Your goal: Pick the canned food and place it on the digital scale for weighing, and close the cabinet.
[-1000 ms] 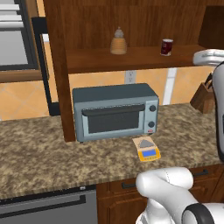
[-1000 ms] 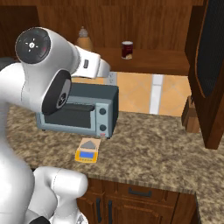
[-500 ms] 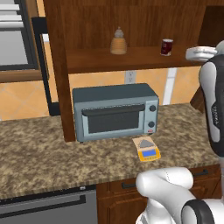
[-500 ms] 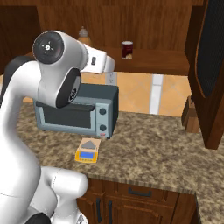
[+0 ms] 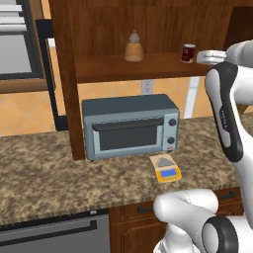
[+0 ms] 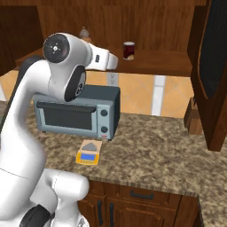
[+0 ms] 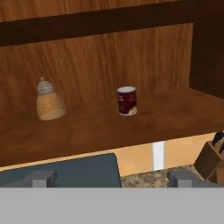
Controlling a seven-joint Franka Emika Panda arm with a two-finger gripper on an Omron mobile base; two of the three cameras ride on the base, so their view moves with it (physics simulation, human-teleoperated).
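Note:
The canned food (image 7: 127,100), a small dark red can with a pale top, stands upright on the cabinet shelf (image 7: 144,124); it also shows in the base views (image 5: 188,53) (image 6: 129,50). My gripper (image 7: 113,178) is open, its fingertips (image 7: 42,178) wide apart with nothing between them, and it hangs in front of the shelf, short of the can. The white hand (image 6: 106,60) sits at shelf height in front of the can. The yellow digital scale (image 5: 166,168) (image 6: 88,153) lies on the counter in front of the toaster oven. The cabinet door (image 6: 216,66) stands open on the right.
A beige beehive bottle (image 7: 49,102) stands on the shelf left of the can. Below the shelf a grey-blue toaster oven (image 5: 129,126) sits on the granite counter (image 6: 150,153). A knife block (image 6: 193,116) stands at the back right. Another open door panel (image 5: 64,84) hangs on the left.
The arm has swung up and in, bringing the hand closer to the can at shelf height. The can, scale and doors have not moved.

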